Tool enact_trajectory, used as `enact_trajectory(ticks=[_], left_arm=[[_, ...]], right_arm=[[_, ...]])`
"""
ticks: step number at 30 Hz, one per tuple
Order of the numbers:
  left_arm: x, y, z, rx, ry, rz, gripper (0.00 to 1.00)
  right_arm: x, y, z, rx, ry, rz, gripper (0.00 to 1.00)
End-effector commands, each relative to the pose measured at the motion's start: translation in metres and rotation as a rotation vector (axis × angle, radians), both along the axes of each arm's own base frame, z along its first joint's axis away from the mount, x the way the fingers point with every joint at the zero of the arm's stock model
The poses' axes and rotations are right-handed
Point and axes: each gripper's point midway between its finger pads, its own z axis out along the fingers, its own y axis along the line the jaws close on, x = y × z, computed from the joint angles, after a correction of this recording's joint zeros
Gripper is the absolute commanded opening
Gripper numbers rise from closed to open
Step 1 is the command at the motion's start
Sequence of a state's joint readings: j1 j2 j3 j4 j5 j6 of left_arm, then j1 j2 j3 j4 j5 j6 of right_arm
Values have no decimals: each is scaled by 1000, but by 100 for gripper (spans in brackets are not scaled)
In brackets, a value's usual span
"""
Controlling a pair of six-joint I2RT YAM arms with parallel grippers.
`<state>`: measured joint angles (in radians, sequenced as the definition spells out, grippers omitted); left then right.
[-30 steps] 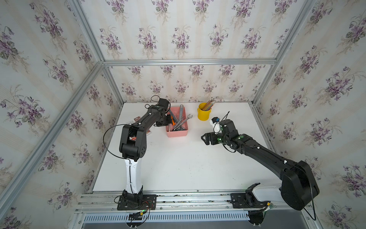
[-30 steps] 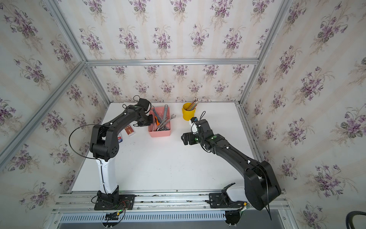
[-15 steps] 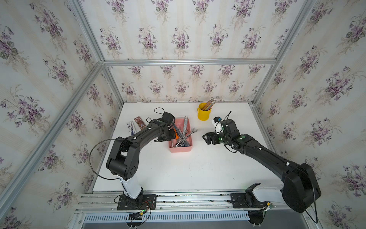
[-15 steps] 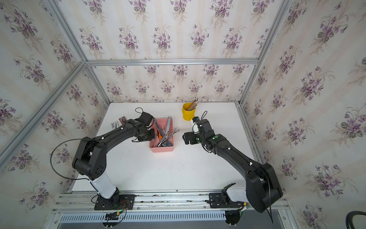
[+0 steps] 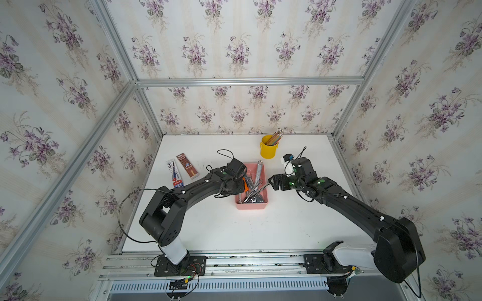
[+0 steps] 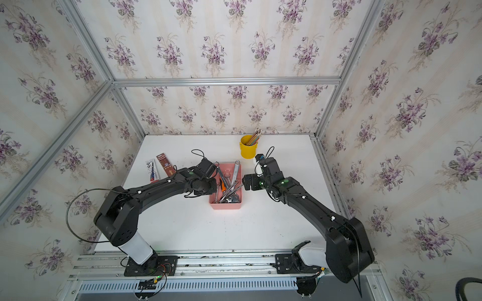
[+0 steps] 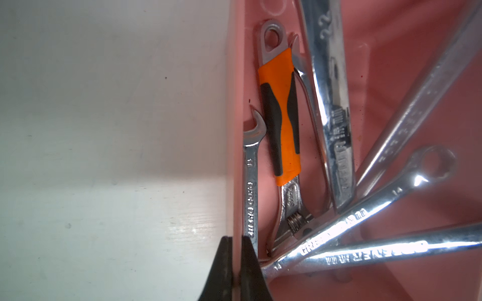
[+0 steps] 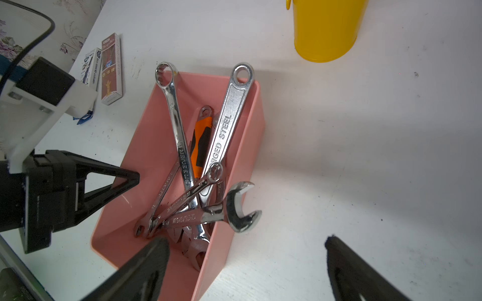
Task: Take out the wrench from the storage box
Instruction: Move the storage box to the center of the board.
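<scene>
The salmon-pink storage box (image 5: 251,206) (image 6: 225,206) lies mid-table with several steel wrenches in it. My left gripper (image 7: 236,250) (image 5: 239,189) is shut on the box's left wall (image 7: 236,130). An orange-handled adjustable wrench (image 7: 281,117) (image 8: 200,146) lies along that wall. One open-end wrench (image 8: 242,208) (image 5: 258,191) pokes its head over the right wall. My right gripper (image 8: 246,241) (image 5: 271,182) (image 6: 245,182) is open, one finger over the box and one over the table, just short of that head, and holds nothing.
A yellow pencil cup (image 5: 268,149) (image 8: 326,28) stands behind the box, close to the right wrist. Two flat packets (image 5: 182,169) lie on the table behind the left arm. Papered walls with metal framing close off three sides.
The left arm, gripping the box wall, has dragged the box from beside the pencil cup toward the table's front and the right gripper. The right gripper has barely moved.
</scene>
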<state>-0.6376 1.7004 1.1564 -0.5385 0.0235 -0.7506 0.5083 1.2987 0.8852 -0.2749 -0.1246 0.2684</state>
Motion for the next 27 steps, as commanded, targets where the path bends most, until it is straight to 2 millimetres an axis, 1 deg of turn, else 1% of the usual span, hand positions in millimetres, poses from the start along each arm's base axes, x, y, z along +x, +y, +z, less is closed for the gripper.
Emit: enact_trajectory(ticks=[1, 8, 10, 13, 17, 22, 24, 27], left_arm=[[5, -20, 5, -72, -15, 4, 5], [3, -16, 5, -63, -14, 18, 13], [5, -17, 9, -63, -22, 10, 17], [7, -16, 15, -44, -35, -12, 26], [10, -11, 28, -8, -70, -48, 38], [12, -7, 49, 23, -111, -146, 53], [14, -11, 61, 25, -146, -241, 56], [18, -15, 76, 42, -219, -386, 67]], right_arm=[[0, -5, -1, -17, 5, -26, 98], [-1, -8, -4, -26, 14, -34, 99], [-1, -8, -4, -26, 14, -36, 99], [-1, -9, -1, -24, 11, -41, 99], [-1, -8, 5, -2, 8, -51, 98], [-3, -4, 13, 50, 18, -65, 96], [-4, -2, 17, 66, 22, -70, 96], [-6, 2, 21, 82, 26, -79, 95]])
